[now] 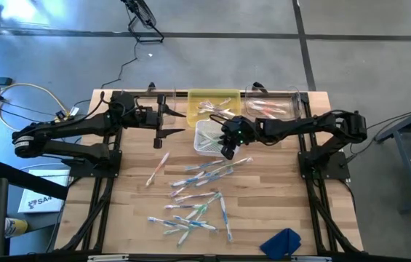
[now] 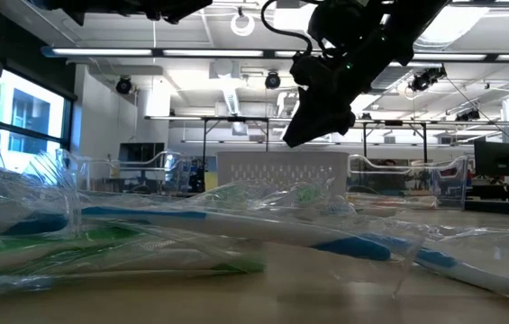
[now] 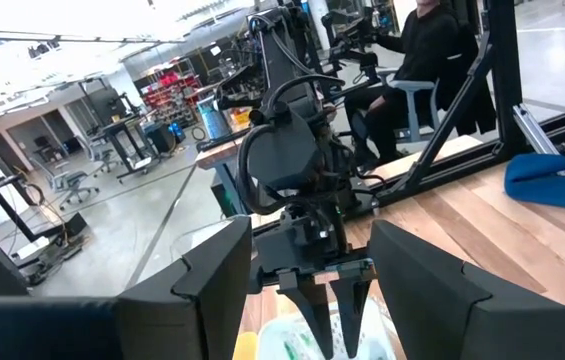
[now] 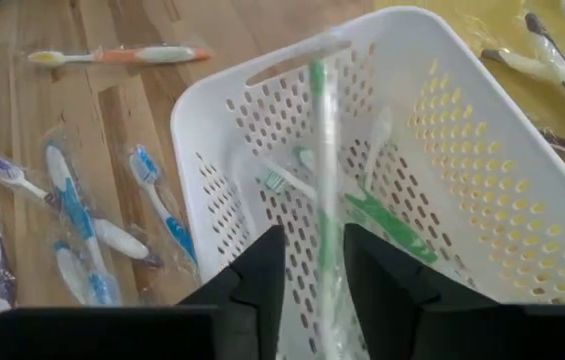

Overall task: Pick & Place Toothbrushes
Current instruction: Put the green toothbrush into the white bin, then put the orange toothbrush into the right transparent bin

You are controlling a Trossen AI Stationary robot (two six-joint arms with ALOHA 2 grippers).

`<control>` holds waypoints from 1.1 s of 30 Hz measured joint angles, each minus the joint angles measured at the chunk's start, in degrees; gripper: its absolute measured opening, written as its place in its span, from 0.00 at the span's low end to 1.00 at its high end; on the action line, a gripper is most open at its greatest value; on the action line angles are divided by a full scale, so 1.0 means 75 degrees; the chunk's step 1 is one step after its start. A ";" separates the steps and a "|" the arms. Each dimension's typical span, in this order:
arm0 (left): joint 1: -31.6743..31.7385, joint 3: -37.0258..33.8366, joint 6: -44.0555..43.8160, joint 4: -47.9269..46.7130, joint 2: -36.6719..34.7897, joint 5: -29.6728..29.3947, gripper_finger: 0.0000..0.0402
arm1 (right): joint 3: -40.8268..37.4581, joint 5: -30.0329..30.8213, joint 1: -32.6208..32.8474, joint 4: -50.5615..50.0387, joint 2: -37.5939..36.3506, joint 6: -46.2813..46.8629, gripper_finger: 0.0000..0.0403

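A green-and-white toothbrush [image 4: 319,180] in clear wrap hangs upright over the white perforated basket [image 1: 206,137], its lower end running down between the fingers of the right gripper [image 4: 314,270]. The fingers stand a little apart, close on either side of the wrap; whether they still pinch it cannot be told. Inside the basket lie two or three more brushes, among them a green-handled toothbrush [image 4: 387,222].

Just beyond the basket, at the table's far edge, sits a yellow tray [image 1: 228,97] holding several brushes with pale handles, and beside that a clear tray [image 1: 297,98] with pinkish ones; the count in either is hard to read.

On the near side of the basket the loose toothbrushes [image 1: 198,193] are scattered over the wooden table [image 1: 118,218], mostly white with blue or green accents, each in a clear wrapper. One orange-and-white toothbrush [image 1: 158,169] lies apart from them, to the basket's left. A blue cloth [image 1: 282,242] rests at the near edge, well away from the basket.

The left gripper [image 1: 163,120] hovers just left of the basket with its fingers wide apart and nothing between them. In its wrist view a seated person [image 3: 424,55] in dark clothing appears beyond the table.

Off the table, left of the basket, a white box [image 1: 39,199] carries dark lettering too small to read.
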 joint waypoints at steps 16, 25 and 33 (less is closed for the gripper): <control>0.0002 0.0003 0.0000 -0.0045 0.0001 0.0001 0.50 | 0.0000 -0.0276 0.0001 0.0596 -0.1054 -0.0517 0.24; 0.0003 0.0003 0.0174 -0.0277 0.0026 0.0000 0.50 | 0.0000 -0.0737 0.0067 0.0689 -0.2067 -0.1177 0.21; 0.0003 0.0003 0.0210 -0.0230 0.0026 -0.0248 0.50 | 0.0000 -0.0337 0.0565 0.0678 -0.2250 -0.1902 0.02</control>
